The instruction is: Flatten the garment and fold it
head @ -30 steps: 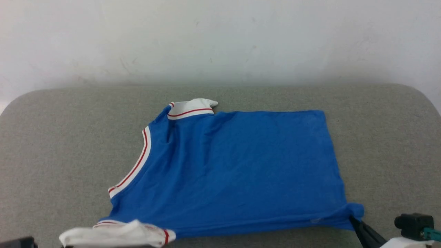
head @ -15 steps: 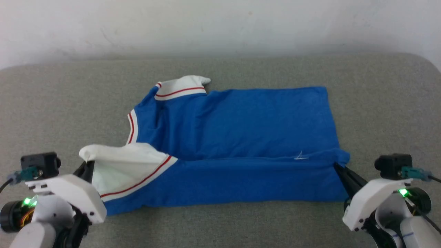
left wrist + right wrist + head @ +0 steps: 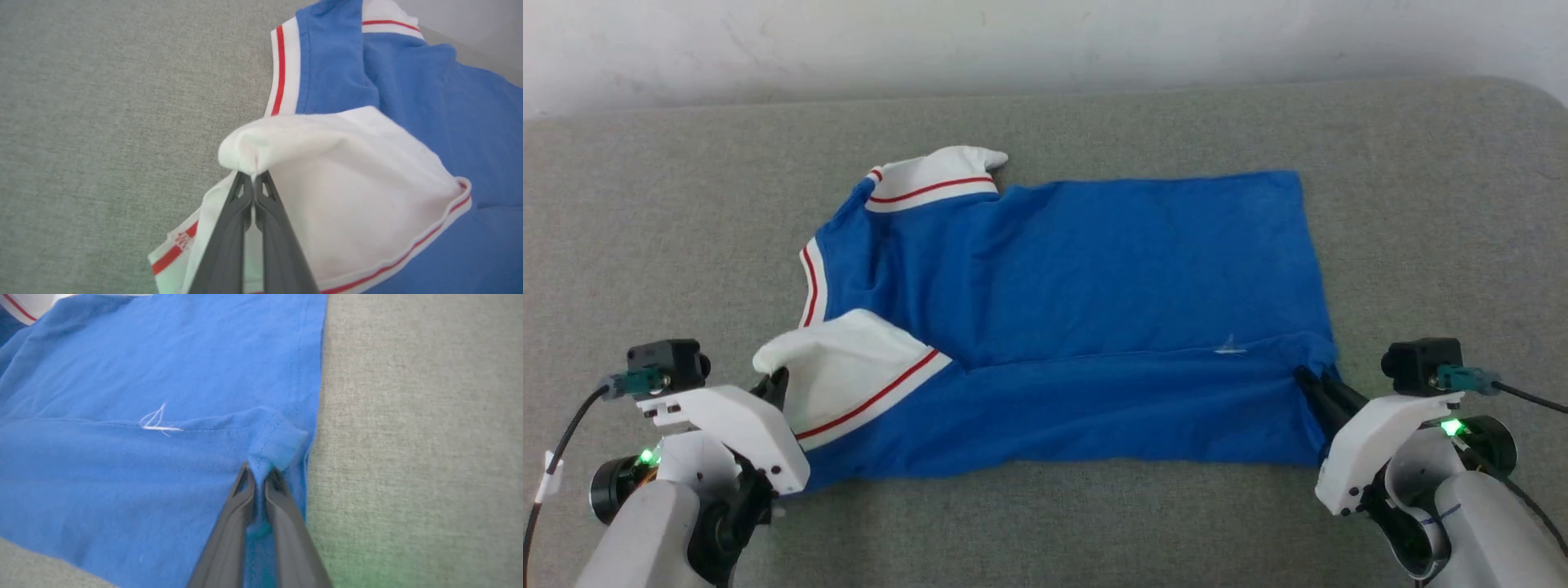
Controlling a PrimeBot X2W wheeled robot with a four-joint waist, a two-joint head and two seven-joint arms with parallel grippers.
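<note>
Garment [image 3: 1094,269] partly folded on grey table [image 3: 1045,114], left gripper [image 3: 254,179] clamped on white sleeve [image 3: 347,192], right gripper [image 3: 258,473] clamped on blue hem corner [image 3: 278,441].

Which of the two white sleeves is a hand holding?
The near sleeve, pinched at its tip by the left hand and folded over the shirt; the far sleeve lies free.

1. A grey, fabric-covered surface [image 3: 1045,523] with a rounded far right corner carries everything.
2. The garment [image 3: 1094,269] lies directly on it, near the middle. Its blue body is spread mostly flat, its near strip doubled over the rest, and one white sleeve rests at the far left.
</note>
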